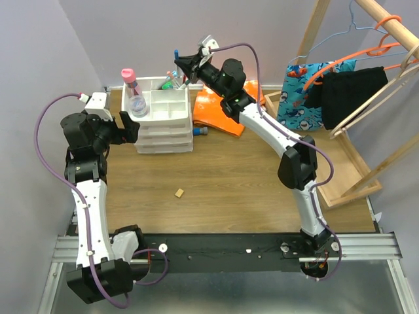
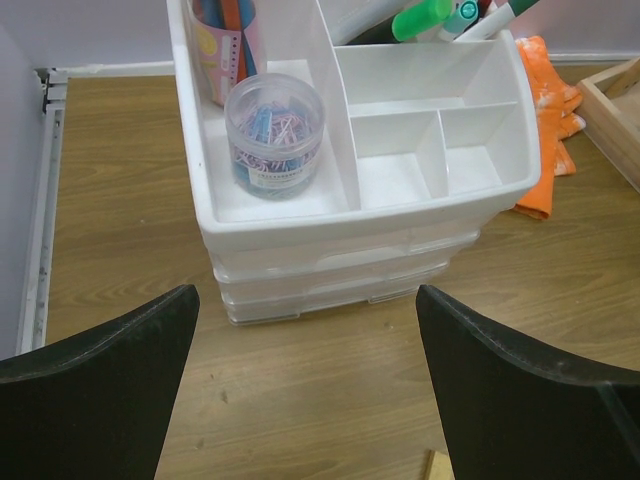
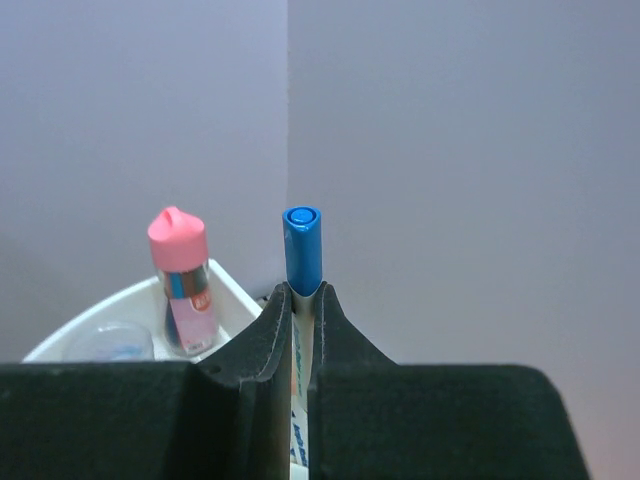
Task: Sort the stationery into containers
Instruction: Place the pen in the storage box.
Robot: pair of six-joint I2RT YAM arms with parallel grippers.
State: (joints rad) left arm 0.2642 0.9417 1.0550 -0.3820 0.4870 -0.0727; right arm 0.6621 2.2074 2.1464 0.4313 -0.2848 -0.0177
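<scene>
One item in hand: the right gripper (image 3: 302,300) is clenched on a slim white blue-capped pen (image 3: 302,245), with the cap end sticking out past the fingertips and the shaft pinched between the pads. In the top view it hangs over the back right corner of the white desk unit (image 1: 163,124), just above the compartment where other pens (image 2: 420,18) stand, green and teal caps showing. Step in hand, as I read it: delivering this pen to that compartment, not yet released.

The left gripper (image 1: 133,127) is spread wide and grasps nothing. It sits just beside the unit's left side, and its fingers (image 2: 110,380) frame the drawers in the wrist view. The pink-capped bottle (image 1: 134,91) stands upright in the left compartment, with a jar of paper clips (image 2: 273,135) on its near side.

The next move calls for pitching the wrist down and lowering the pen into the back compartment, clear of the caps there, then letting the pads go — a tilt could catch a divider or knock a neighbour. What looks like a small blue-capped tube (image 1: 202,133) lies on the table (image 1: 229,190) just beside the unit, at the edge of the orange cloth (image 1: 216,108) — likely the next pick.
</scene>
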